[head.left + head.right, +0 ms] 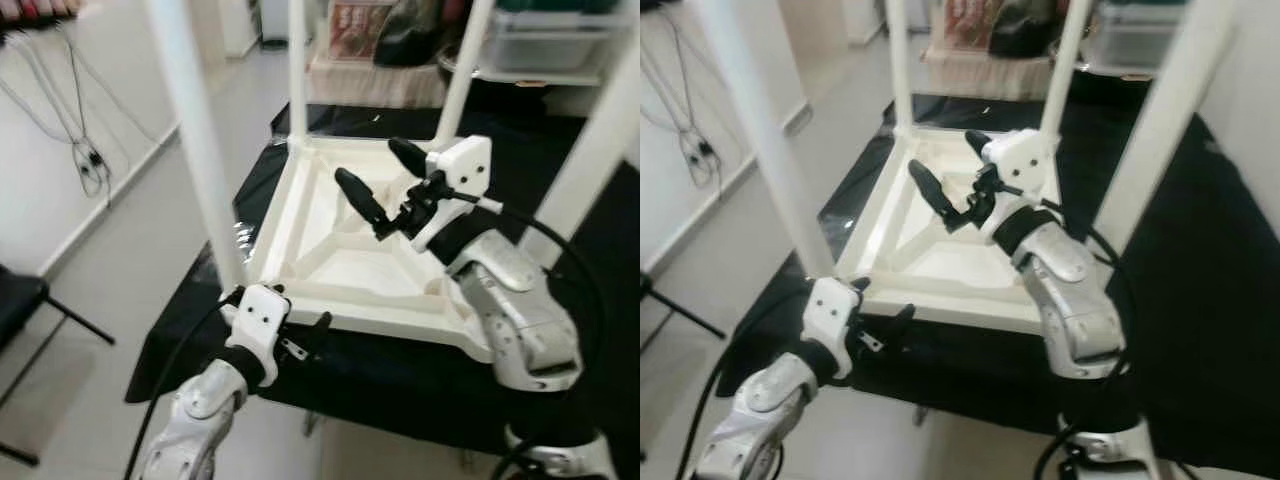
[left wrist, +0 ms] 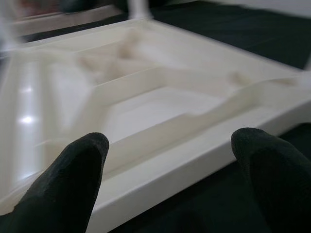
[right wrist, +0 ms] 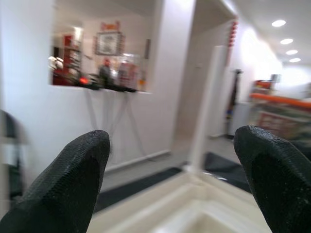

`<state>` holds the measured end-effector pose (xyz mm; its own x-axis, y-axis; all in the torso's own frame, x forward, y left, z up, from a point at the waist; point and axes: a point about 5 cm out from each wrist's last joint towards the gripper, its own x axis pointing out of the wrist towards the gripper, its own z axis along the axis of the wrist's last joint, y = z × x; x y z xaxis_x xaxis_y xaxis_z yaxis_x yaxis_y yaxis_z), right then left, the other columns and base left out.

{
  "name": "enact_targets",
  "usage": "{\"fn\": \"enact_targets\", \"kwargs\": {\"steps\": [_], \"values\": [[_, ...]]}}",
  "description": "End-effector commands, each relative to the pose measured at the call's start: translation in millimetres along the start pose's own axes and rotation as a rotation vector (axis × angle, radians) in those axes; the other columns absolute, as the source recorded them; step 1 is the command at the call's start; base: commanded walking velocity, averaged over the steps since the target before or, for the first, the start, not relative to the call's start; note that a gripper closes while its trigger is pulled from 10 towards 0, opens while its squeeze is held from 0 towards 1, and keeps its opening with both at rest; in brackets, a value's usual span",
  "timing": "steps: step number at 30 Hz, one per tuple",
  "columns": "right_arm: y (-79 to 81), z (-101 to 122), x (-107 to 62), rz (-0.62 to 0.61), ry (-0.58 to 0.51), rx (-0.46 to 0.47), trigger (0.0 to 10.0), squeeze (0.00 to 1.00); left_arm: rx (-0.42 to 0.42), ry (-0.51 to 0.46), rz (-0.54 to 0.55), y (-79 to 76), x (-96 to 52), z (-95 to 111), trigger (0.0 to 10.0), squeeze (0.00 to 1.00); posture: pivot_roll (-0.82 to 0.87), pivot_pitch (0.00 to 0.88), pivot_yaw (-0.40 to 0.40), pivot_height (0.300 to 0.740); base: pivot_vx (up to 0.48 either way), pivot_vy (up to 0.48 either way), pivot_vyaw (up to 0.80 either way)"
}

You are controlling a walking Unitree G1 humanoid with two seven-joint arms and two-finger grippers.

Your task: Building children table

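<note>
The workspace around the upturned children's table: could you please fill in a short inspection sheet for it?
Surface: black-covered table, its bare cloth lying to the robot's right.
Job's things: white children's tabletop lies upside down with its ribbed underside up; four white legs stand upright at its corners.
Clutter: clear plastic wrap at the cloth's left edge, a small white scrap at the back.
Grippers: left gripper is open at the tabletop's near edge; right gripper is open, raised above the underside, holding nothing.
Cables: black cables run along both arms; loose wires hang on the left wall.
Surroundings: pale floor, a black chair at left, shelves and boxes behind.
</note>
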<state>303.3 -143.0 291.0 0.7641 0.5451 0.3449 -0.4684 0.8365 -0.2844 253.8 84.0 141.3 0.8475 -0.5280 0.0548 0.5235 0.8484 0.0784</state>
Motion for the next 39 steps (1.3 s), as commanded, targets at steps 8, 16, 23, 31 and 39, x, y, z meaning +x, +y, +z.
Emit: {"fn": "enact_targets", "kwargs": {"steps": [8, 16, 23, 31, 39], "values": [[-9.8, 38, 5.6, -0.081, -0.099, -0.153, 10.0, 0.0, -0.014, -0.001, 0.027, 4.6, -0.6, -2, 10.0, 0.0, 0.0, 0.083, 0.008, 0.74, 0.0, 0.0, 0.0], [-19.2, 96, -8.5, -0.221, -0.29, -0.362, 10.0, 0.0, -0.024, 0.0, 0.041, 10.4, 0.0, -3, 10.0, 0.0, -0.03, 0.085, 0.06, 0.74, 0.0, 0.0, 0.0], [-38.2, 133, -28.8, -0.462, -0.329, -0.7, 10.0, 0.0, -0.033, 0.009, 0.036, 13.1, 2.5, -5, 10.0, 0.0, -0.06, 0.077, 0.085, 0.74, 0.0, 0.0, 0.0], [-67.4, 140, -52.1, -0.672, -0.227, -0.755, 10.0, 0.0, -0.042, 0.012, 0.035, 14.0, 5.7, -6, 10.0, 0.0, -0.07, 0.075, 0.081, 0.74, 0.0, 0.0, 0.0], [-47.1, 89, -55.2, -0.513, -0.076, -0.362, 10.0, 0.0, -0.049, 0.009, 0.039, 14.4, 5.2, -6, 10.0, 0.0, -0.08, 0.086, 0.076, 0.74, 0.0, 0.0, 0.0]]}}
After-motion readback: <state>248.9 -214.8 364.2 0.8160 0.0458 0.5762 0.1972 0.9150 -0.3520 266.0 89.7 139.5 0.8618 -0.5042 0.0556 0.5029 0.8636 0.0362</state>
